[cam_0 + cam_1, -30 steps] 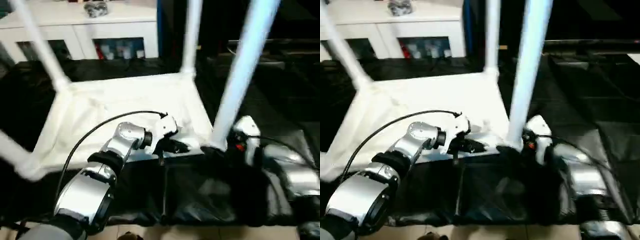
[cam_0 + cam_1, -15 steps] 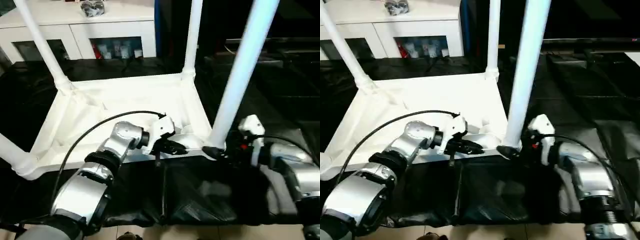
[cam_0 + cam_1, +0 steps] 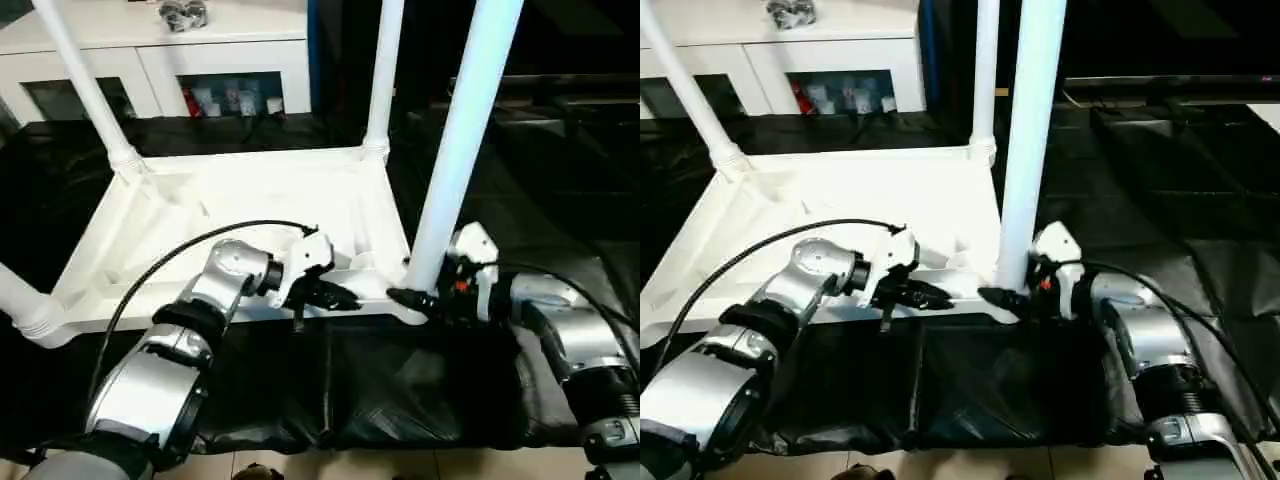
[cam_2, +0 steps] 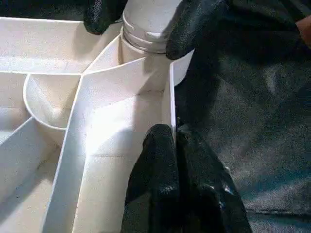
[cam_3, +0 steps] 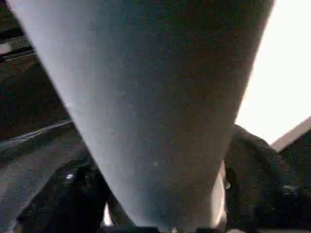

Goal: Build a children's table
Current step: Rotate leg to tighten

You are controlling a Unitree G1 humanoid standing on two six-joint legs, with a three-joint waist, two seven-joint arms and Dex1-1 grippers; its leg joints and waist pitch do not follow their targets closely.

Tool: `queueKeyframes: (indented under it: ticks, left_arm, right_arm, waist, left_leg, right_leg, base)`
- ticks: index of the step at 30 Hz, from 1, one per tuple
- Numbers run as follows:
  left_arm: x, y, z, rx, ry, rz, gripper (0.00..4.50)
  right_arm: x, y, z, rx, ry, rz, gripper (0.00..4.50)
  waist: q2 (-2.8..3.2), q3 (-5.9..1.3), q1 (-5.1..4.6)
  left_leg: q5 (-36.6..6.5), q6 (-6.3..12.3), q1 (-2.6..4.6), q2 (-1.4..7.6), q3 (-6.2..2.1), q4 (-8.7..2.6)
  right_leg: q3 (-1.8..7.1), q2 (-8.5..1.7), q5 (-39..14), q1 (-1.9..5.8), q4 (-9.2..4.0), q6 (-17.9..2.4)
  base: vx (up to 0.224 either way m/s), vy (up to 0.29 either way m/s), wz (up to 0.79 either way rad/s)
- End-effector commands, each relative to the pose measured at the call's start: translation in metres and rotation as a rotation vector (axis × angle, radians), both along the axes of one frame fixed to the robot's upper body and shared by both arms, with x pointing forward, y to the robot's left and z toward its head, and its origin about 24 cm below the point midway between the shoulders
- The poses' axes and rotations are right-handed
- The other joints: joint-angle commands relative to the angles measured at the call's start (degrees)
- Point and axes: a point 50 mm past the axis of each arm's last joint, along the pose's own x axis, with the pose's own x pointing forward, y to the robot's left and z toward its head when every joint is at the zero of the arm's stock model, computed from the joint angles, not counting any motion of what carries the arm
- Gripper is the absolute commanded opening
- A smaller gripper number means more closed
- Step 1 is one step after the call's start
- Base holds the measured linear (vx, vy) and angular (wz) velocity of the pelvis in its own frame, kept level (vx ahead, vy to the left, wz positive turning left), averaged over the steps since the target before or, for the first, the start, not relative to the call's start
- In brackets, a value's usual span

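From the head cameras, one white tabletop (image 3: 250, 215) lies upside down on a black sheet (image 3: 400, 390), ribbed underside up. Four white legs stand in its corner sockets: the near-right leg (image 3: 455, 150), the far-right leg (image 3: 382, 75), the far-left leg (image 3: 85, 85) and the near-left leg (image 3: 25, 305), which leans out toward the picture's edge. Two grippers work at the near rim. The left gripper (image 3: 335, 297) has its black fingers pressed together at the tabletop's near wall, a black cable looping over its silver forearm. The right gripper (image 3: 408, 300) sits at the foot of the near-right leg, its fingers spread to either side of the leg's base. Behind the sheet stands one white cabinet (image 3: 160, 60) with glass doors; small coloured items sit behind the glass and a dark grey object (image 3: 182, 14) rests on top.

In the left wrist view, the left gripper's fingers (image 4: 165, 194) meet tightly with the thin upright edge of the tabletop's wall (image 4: 171, 104) running down to them; whether that edge is pinched I cannot tell. Beyond, the ribs form open compartments with nothing in them, and the right gripper's fingertips (image 4: 194, 24) flank the ringed end of the leg in its round socket.

In the right wrist view, the near-right leg (image 5: 146, 107) rises close up between the dark fingers (image 5: 252, 184), which stand on both sides of it.
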Motion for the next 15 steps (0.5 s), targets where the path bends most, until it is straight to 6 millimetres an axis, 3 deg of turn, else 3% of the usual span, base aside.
queueKeyframes:
  ticks: [1,3,4,10,13,15]
  left_arm:
    - [-0.001,-0.001,0.005,0.012,-0.013,-0.056,0.00]
    - [-0.001,0.002,0.005,0.019,-0.011,-0.058,0.00]
    - [-0.001,0.003,0.005,0.021,-0.010,-0.059,0.00]
    - [-0.001,0.007,0.004,0.022,0.009,-0.050,0.00]
    - [0.004,0.005,0.003,0.029,0.006,0.041,0.00]
    - [0.010,-0.003,0.003,0.011,-0.008,0.145,0.00]
  right_arm:
    - [0.002,0.007,-0.001,-0.006,0.006,0.032,3.05]
    - [0.003,0.009,-0.001,0.003,0.005,0.042,2.84]
    - [0.003,0.011,-0.001,0.011,0.010,0.047,2.84]
    - [0.005,0.018,-0.005,0.029,0.029,0.055,2.65]
    - [0.007,0.025,-0.012,0.022,0.013,-0.021,2.62]
    - [0.014,0.035,-0.021,0.019,0.009,-0.175,2.62]
  waist:
    - [-1.65,-4.23,0.29]
    - [-1.67,-4.29,0.23]
    - [-1.99,-4.28,0.26]
    - [-2.02,-4.12,0.19]
    - [-2.05,-3.99,0.12]
    - [-2.21,-3.80,-0.15]
  left_leg:
    - [-10.47,7.07,0.87,1.37,-0.49,-2.90]
    - [-10.59,6.80,0.84,1.36,-0.52,-2.91]
    - [-10.58,6.69,0.83,1.37,-0.53,-2.92]
    - [-11.67,5.77,0.87,1.41,-0.56,-3.00]
    - [-12.19,4.87,1.01,1.43,-0.56,-3.05]
    - [-13.16,3.72,0.96,1.39,-0.61,-3.23]
  right_leg:
    - [2.07,-2.77,-12.43,3.26,-3.37,-14.16]
    - [2.07,-2.74,-12.20,3.27,-3.25,-14.21]
    - [2.08,-2.76,-12.04,3.31,-3.14,-14.31]
    - [2.16,-2.81,-11.84,3.29,-3.07,-14.90]
    - [2.19,-2.89,-13.68,3.08,-3.21,-14.44]
    - [2.27,-2.87,-16.22,2.94,-3.36,-13.84]
  base:
    - [0.000,0.000,0.00]
    - [0.000,0.000,0.00]
    - [0.000,0.000,0.00]
    - [0.000,0.000,0.00]
    - [0.000,0.000,0.00]
    - [0.000,0.000,0.00]
